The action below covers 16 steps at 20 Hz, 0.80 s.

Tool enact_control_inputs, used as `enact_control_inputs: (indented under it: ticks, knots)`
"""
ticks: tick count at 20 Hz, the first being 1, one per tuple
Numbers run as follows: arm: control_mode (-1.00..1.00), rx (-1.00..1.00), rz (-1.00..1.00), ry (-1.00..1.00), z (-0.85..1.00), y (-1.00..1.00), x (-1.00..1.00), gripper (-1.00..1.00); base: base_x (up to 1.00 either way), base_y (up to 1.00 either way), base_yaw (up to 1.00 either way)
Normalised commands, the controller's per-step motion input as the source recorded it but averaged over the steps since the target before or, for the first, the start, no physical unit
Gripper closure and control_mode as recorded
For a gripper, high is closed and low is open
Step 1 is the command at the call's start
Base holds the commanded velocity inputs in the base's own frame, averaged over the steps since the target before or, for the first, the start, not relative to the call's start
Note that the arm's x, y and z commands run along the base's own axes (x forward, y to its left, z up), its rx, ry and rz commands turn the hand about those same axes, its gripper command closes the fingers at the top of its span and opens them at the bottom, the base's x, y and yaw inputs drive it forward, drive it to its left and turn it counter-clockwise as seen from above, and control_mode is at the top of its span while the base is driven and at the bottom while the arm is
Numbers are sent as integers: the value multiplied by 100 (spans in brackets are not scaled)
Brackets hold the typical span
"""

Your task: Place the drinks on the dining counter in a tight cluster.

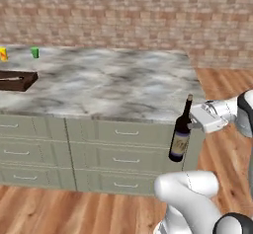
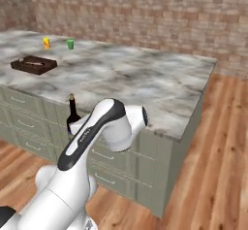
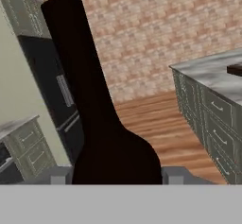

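- My end effector point(image 1: 191, 124) is clamped on the wine bottle point(image 1: 181, 132), one finger on either side of its shoulder where the body narrows into the neck; in the hand view the dark glass sits squarely between my fingertips point(image 3: 174, 175).
- I hold the bottle upright in the air, just off the near right corner of the table point(image 1: 123, 87), in front of the sage-green drawer fronts point(image 1: 126, 134). Its base hangs below the marble top, so I judge it needs lifting before it can go over the edge.
- Gripping high on the shoulder keeps it vertical and leaves the base free to set down.
- A pale label wraps the lower body; its writing is too blurred to read.
- At the table's far left edge stand a green cup point(image 1: 35, 53) and a yellow cup point(image 1: 3, 54), with a dark tray point(image 1: 17, 80) nearer the front.
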Motion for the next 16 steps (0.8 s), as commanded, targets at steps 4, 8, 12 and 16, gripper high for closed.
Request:
enact_control_inputs:
  ticks: [4,8,12,16]
  knots:
    - [100,0,0,0,0,0,0,100,18,65,-58]
    - [100,0,0,0,0,0,0,100,41,98,-39]
    - [100,0,0,0,0,0,0,100,74,99,-23]
    - [100,0,0,0,0,0,0,100,84,74,-16]
